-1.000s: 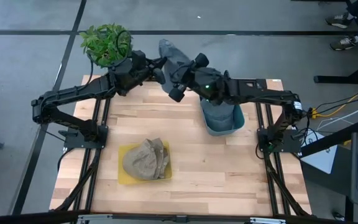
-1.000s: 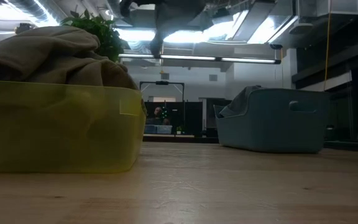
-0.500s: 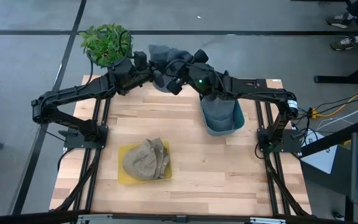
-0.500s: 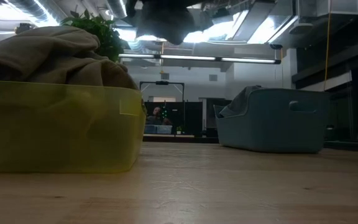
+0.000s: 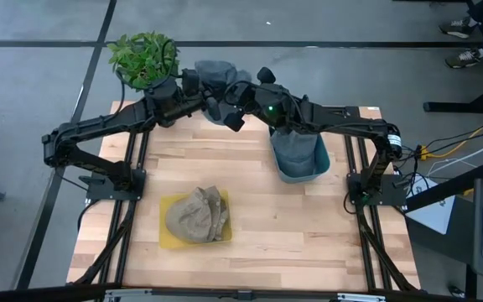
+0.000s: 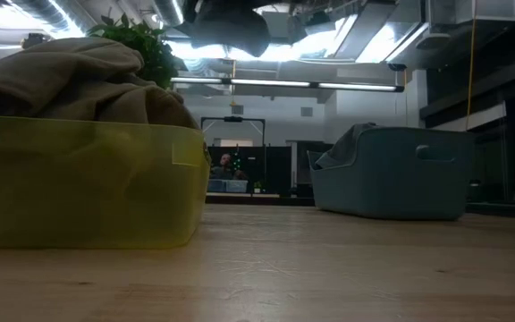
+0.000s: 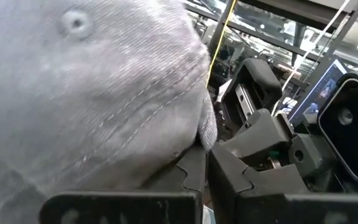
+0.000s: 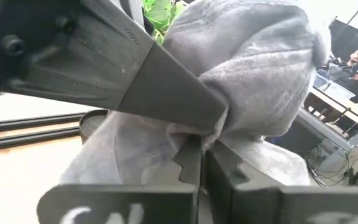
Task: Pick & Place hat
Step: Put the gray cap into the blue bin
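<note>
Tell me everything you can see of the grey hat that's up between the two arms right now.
The grey hat is soft, ribbed fabric like corduroy, with stitched seams and a small eyelet, crumpled rather than in shape. It hangs in the air above the table's far edge, beside the plant. The left end effector and the right end effector are both shut on folds of it.

High view straight down over table [image 5: 309, 226]; low view level at tabletop; wrist views close on grey hat [image 7: 92, 93]

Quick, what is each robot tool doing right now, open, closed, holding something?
Left tool: closed, pinching the grey hat above the table's far edge.
Right tool: closed on the same grey hat, beside the left one.
</note>
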Robot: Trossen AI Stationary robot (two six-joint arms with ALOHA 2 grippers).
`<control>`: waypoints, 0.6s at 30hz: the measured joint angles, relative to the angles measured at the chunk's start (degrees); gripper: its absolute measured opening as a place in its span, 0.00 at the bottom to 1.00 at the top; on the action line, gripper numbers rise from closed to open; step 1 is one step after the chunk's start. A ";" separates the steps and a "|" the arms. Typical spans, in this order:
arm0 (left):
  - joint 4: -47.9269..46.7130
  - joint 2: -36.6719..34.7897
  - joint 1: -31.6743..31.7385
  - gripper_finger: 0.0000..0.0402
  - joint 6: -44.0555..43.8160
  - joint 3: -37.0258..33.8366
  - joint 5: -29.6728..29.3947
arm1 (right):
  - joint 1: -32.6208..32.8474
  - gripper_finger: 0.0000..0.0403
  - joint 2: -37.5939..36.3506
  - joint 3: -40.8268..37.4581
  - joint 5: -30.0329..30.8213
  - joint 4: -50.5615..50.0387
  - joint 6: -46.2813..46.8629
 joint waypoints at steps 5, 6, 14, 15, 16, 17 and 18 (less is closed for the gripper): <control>-1.40 -1.02 0.02 0.02 3.57 0.00 0.51 | 0.05 0.02 -0.04 0.00 1.14 -0.13 -0.16; -2.09 -1.35 0.02 0.03 4.78 0.00 1.15 | 0.08 0.02 -0.31 0.00 1.16 -0.75 -0.25; -13.59 -6.39 -0.06 0.18 7.64 0.07 1.88 | -0.06 0.01 -3.47 0.00 2.46 -7.15 -1.09; -14.61 -6.92 -0.04 0.20 7.84 0.05 1.93 | 0.00 0.01 -3.99 0.00 2.16 -7.97 -1.00; -15.67 -7.58 -0.04 0.23 7.87 0.00 2.45 | 0.03 0.01 -4.56 0.00 1.81 -9.10 -0.85; -16.05 -8.18 -0.04 0.26 7.89 0.00 3.31 | 0.05 0.01 -5.11 0.00 1.26 -10.59 -0.86; -16.11 -8.68 -0.04 0.28 7.89 0.04 4.55 | 0.05 0.01 -5.59 0.00 0.11 -11.74 -0.79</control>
